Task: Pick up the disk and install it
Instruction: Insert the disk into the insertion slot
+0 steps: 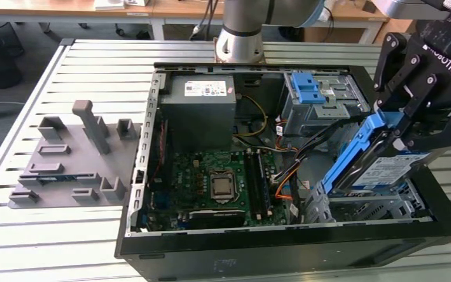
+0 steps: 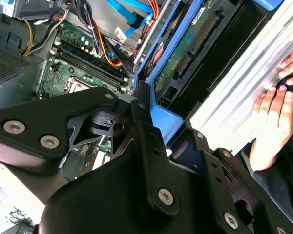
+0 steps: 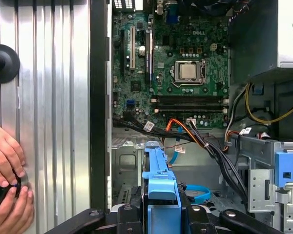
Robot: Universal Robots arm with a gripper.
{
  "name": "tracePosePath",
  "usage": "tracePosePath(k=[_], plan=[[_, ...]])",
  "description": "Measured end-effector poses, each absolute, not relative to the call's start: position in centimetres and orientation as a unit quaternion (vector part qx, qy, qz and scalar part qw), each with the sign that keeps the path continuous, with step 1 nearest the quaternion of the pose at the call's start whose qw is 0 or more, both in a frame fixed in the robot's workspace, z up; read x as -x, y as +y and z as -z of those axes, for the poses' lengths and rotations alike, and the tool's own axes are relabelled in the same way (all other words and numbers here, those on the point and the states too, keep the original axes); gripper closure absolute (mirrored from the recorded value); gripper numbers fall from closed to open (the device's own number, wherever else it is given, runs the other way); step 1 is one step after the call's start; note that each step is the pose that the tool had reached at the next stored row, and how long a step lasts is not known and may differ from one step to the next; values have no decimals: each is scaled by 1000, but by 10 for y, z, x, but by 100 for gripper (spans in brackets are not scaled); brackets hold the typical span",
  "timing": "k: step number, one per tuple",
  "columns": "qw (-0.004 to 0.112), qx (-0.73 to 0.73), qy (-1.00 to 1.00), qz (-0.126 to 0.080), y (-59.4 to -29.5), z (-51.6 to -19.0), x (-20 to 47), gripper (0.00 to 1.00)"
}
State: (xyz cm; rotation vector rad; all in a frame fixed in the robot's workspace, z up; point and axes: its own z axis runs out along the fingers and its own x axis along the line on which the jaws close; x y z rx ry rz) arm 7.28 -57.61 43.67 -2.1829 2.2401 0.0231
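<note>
Exterior view, right of frame: black hand (image 1: 413, 138) is clamped on the disk (image 1: 378, 171), fingers on either side of its upper end. The disk is tilted steeply, white-and-blue label facing up and out, with the blue bracket (image 1: 354, 154) running along its edge. Its lower end hangs over the metal drive cage (image 1: 374, 207) in the lower right corner of the open computer case (image 1: 288, 249); contact with the cage can't be told. Centre of frame, inside the case, is a green motherboard (image 1: 218, 176). Above it is the grey power supply (image 1: 202, 94) with a white sticker. Upper right of the case is a second cage with light-blue tabs (image 1: 310, 88). Orange and black cables (image 1: 284, 176) run between the board and the cages. The case lies on its side on a slatted metal tabletop (image 1: 53, 247). A grey moulded fixture (image 1: 69, 158) sits well apart at the exterior view's left, and the arm base (image 1: 237, 35) is at top centre behind the case. In the second wrist view the hand (image 2: 146, 114) grips the disk (image 2: 198, 41), green circuit side showing. In the first wrist view the hand (image 3: 161, 214) pinches the disk (image 3: 158, 178) edge-on over the cage. A person's hands (image 3: 7, 185) rest on the tabletop beside the case in both wrist views.
</note>
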Motion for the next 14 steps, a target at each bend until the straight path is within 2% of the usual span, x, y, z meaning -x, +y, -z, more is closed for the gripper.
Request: tracePosePath(k=[14], plan=[[7,698,716,-7,-576,-426,-73,63]])
